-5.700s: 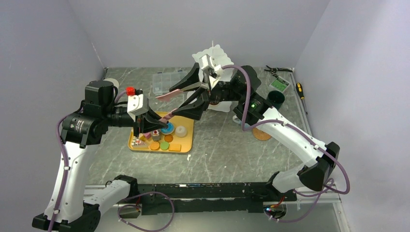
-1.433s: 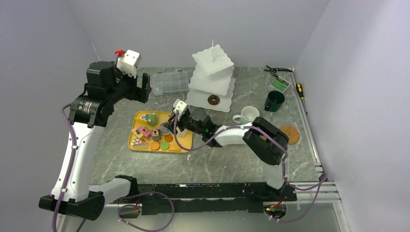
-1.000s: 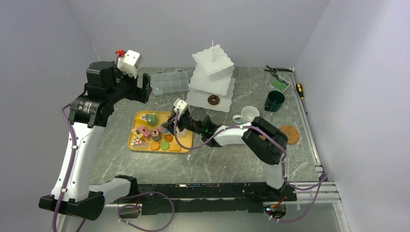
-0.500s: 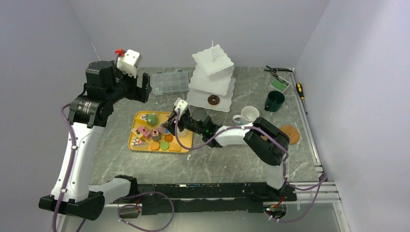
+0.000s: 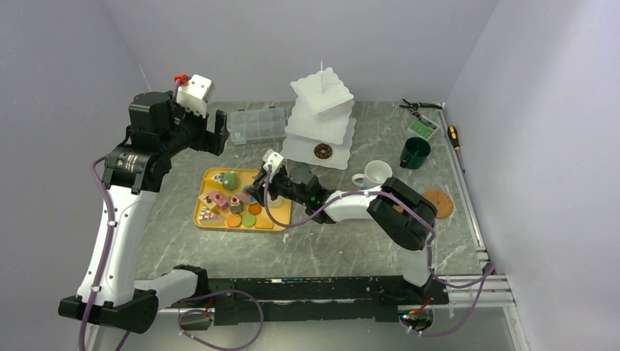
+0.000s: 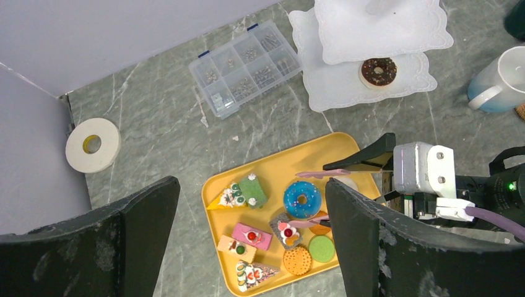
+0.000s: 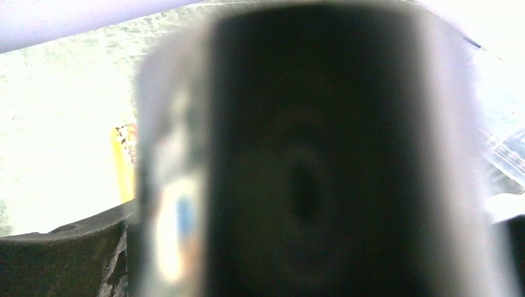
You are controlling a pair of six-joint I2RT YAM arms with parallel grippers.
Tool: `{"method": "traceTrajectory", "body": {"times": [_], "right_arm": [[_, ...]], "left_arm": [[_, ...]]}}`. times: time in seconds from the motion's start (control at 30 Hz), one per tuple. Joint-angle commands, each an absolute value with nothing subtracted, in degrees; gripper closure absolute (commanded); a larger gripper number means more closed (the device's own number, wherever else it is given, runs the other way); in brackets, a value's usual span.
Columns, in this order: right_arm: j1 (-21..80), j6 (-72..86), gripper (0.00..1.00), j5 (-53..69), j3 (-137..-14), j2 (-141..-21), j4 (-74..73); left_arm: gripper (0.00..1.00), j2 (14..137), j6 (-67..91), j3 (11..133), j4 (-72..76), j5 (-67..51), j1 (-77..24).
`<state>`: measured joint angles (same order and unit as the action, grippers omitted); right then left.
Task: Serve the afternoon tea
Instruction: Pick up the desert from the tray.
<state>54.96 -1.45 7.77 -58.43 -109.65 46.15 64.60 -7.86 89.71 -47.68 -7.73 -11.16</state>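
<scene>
A yellow tray (image 6: 275, 168) holds several toy pastries, among them a blue donut (image 6: 301, 199). My right gripper (image 5: 257, 191) lies low at the tray's right side, shut on pink tongs (image 6: 322, 174) whose two arms reach either side of the blue donut. High over the back left of the table, my left gripper (image 6: 251, 182) stands open and holds nothing. The white three-tier stand (image 5: 322, 110) carries a chocolate donut (image 6: 378, 71) on its bottom tier. A white mug (image 5: 376, 172), a dark-green mug (image 5: 415, 152) and a cork coaster (image 5: 439, 203) are to the right. A dark blur blocks the right wrist view.
A clear compartment box (image 6: 247, 68) sits behind the tray. A tape roll (image 6: 93, 145) lies in the back left corner. Pliers (image 5: 418, 107) and a screwdriver (image 5: 455, 137) lie at the back right. Walls close in the table on three sides.
Since the earliest frame the left arm has moved back from the tray, and the right arm has come down with the tongs to the blue donut. Over the last second only the right gripper moves, slowly.
</scene>
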Motion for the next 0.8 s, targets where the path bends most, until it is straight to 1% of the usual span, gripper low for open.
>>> {"method": "traceTrajectory", "body": {"times": [0.0, 0.53, 0.6, 0.77], "right_arm": [[55.2, -1.2, 0.21, 7.3, -58.6, -110.5, 48.6], [55.2, -1.2, 0.21, 6.9, -59.5, -113.9, 48.7], [55.1, -1.0, 0.25, 6.9, -59.4, -114.2, 49.0], [55.0, -1.4, 0.39, 6.5, -59.1, -112.6, 49.8]], "left_arm": [[0.07, 63.7, -8.3, 91.8, -45.7, -8.8, -10.9], [0.07, 63.5, -8.3, 91.8, -45.7, -9.2, -10.9], [0.07, 63.4, -8.3, 91.7, -45.7, -9.2, -10.9], [0.07, 63.0, -8.8, 91.2, -45.6, -9.1, -10.9]]}}
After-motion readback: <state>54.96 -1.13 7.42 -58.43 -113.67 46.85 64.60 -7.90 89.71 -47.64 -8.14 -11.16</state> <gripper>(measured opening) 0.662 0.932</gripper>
